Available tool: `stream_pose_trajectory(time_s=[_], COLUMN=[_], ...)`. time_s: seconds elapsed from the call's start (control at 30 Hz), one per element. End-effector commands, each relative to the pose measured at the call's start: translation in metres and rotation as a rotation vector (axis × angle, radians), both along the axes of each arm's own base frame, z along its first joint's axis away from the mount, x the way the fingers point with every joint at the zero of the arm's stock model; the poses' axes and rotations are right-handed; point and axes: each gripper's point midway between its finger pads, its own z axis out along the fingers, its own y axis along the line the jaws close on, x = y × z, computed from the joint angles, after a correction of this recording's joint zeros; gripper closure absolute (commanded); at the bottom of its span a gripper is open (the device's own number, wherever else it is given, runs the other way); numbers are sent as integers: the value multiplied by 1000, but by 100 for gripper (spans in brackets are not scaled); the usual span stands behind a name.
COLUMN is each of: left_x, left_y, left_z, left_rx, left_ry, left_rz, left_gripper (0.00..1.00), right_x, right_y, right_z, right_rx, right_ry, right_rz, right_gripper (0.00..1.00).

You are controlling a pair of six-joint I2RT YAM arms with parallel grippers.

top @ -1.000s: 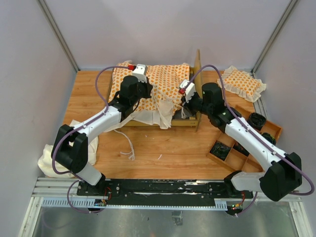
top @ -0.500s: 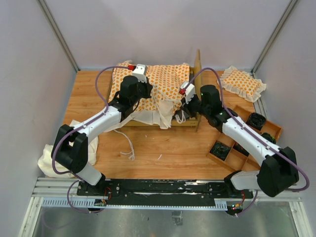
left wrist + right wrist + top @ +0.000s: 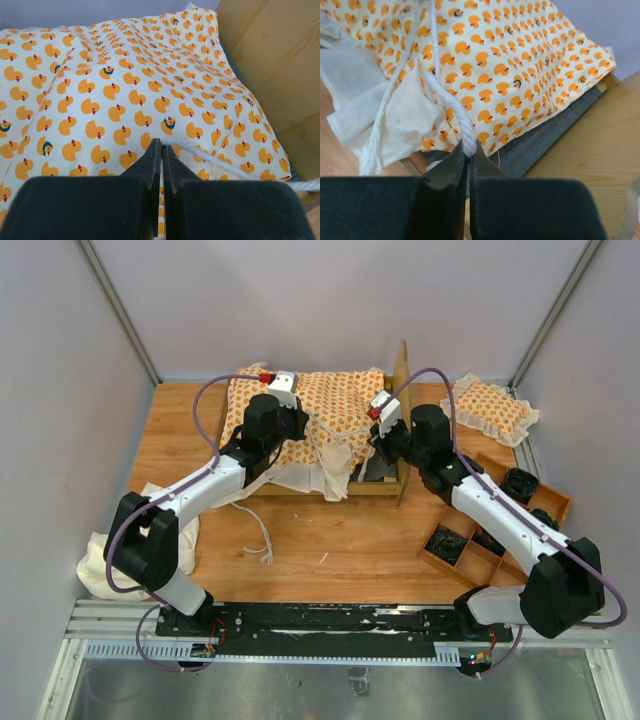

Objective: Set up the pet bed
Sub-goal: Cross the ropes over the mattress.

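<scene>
Moving my right claw (image 3: pixel 465 148) toward light-wood bed frame (image 3: pixel 402 362), clenched on white tie string (image 3: pixel 451 106); left claw (image 3: pixel 161 145) pinches second string (image 3: pixel 226 163); wooden tabletop (image 3: pixel 330 532), grey walls (image 3: pixel 300 300).

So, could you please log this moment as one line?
left gripper: shut on white tie string | right gripper: shut on twisted white cord | orange duck-print cushion: on light-wood bed frame

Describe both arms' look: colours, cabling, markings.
The left arm and right arm match: white links, black joints and bases, a purple cable looping alongside, a white wrist block with a red tag. The jaws are matte black wedges.
</scene>
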Motion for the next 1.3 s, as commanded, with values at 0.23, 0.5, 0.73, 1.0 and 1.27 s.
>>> stream_pose_trajectory(time_s=[0.23, 0.5, 0.73, 1.0, 1.27], left_x=[3, 2, 3, 2, 5], left_y=[10, 9, 11, 13, 13], left_z=[8, 5, 7, 4, -2], left_rx=[-12, -17, -12, -14, -9], left_ry=[-33, -28, -32, -27, -19], left_rz=[27, 26, 31, 30, 35], left_gripper=[100, 100, 100, 100, 100], right_x=[-17, -14, -35, -58, -15], right_y=[0, 17, 29, 0, 0], right_z=[5, -6, 3, 15, 7], right_rx=[67, 107, 193, 193, 108], right_ry=[32, 89, 143, 164, 135], right_rz=[29, 82, 154, 36, -28], right_gripper=[100, 100, 100, 100, 100])
